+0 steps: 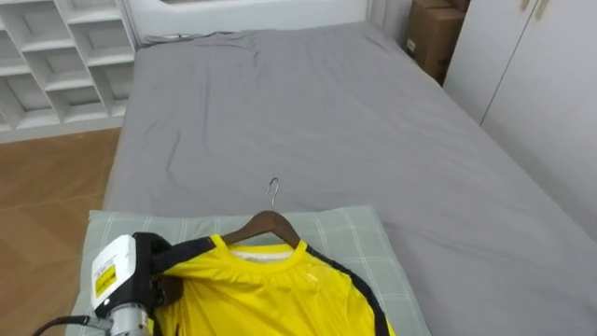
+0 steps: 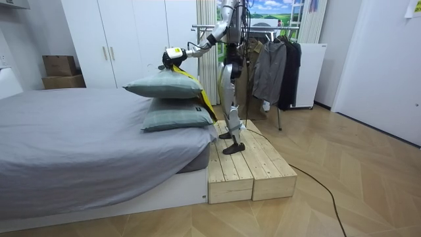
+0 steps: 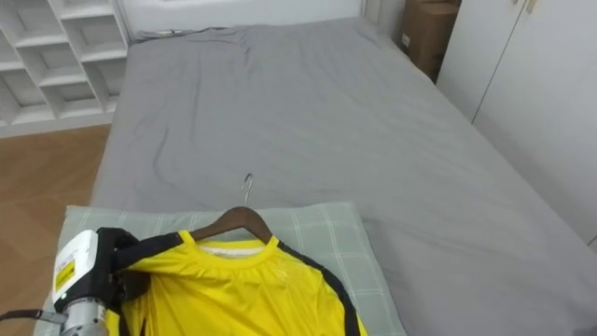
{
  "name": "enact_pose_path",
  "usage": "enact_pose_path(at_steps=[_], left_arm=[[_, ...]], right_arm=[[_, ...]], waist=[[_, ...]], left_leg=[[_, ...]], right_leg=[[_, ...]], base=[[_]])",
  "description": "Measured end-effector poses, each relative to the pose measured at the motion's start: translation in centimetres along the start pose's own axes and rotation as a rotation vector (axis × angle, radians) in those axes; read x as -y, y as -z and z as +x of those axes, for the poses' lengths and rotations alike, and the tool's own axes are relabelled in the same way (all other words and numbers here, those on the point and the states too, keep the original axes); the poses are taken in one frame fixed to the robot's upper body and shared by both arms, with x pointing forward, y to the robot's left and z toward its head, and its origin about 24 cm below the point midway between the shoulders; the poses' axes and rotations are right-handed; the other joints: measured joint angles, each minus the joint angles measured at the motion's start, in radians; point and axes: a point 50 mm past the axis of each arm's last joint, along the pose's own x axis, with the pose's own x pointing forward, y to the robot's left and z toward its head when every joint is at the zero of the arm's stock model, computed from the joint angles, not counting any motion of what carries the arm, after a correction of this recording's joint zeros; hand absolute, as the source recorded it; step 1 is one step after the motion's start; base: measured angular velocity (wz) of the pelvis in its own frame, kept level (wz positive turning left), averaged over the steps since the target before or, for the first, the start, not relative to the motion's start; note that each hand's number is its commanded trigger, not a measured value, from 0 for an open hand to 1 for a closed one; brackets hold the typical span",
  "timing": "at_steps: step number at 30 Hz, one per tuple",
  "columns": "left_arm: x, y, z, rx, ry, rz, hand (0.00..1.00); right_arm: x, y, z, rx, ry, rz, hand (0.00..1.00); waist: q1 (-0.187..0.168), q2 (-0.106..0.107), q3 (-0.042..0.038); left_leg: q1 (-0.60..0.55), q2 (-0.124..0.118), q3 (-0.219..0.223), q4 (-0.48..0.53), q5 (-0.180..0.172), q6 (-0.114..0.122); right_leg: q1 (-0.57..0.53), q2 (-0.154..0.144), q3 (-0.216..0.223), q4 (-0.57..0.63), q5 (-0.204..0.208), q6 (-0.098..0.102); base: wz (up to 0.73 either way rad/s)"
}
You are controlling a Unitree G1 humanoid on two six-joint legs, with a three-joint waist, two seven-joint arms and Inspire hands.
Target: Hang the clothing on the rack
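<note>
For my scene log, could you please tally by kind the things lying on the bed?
Yellow shirt: 1
Wooden hanger: 1
Pillows: 2
Total: 4

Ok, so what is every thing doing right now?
yellow shirt: on the hanger, lying on the top pillow.
hanger: inside the shirt's collar, hook poking out.
pillows: stacked in two on the bed.
left hand: at the shirt's shoulder.
dark clothes: hanging up behind the robot.
wardrobe doors: shut.
</note>
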Motion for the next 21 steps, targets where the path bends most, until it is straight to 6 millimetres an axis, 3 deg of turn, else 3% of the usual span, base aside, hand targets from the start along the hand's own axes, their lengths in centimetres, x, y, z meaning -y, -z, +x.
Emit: enact_pose_path(at_steps=[13, 21], left_arm=[[0.8, 0.2, -1.0, 0.003, 0.007, -0.004, 1.0], [0.4, -0.2, -1.0, 0.018, -0.026, -0.014, 1.0]], right_arm=[[0.8, 0.7, -0.1, -0.037, 0.027, -0.108, 0.0], [1.7, 1.6, -0.2, -0.073, 0.091, -0.119, 0.0]], waist=[[-0.014, 0.012, -0.0016], [-0.024, -0.019, -0.0018]], left_leg=[[0.014, -0.006, -0.017, -0.004, 0.0, 0.0], [0.023, -0.014, -0.013, -0.022, 0.0, 0.0]], right_leg=[[0.016, -0.002, -0.006, -0.002, 0.0, 0.0], [0.024, -0.006, 0.004, -0.016, -0.006, 0.006]], base=[[0.02], [0.0]])
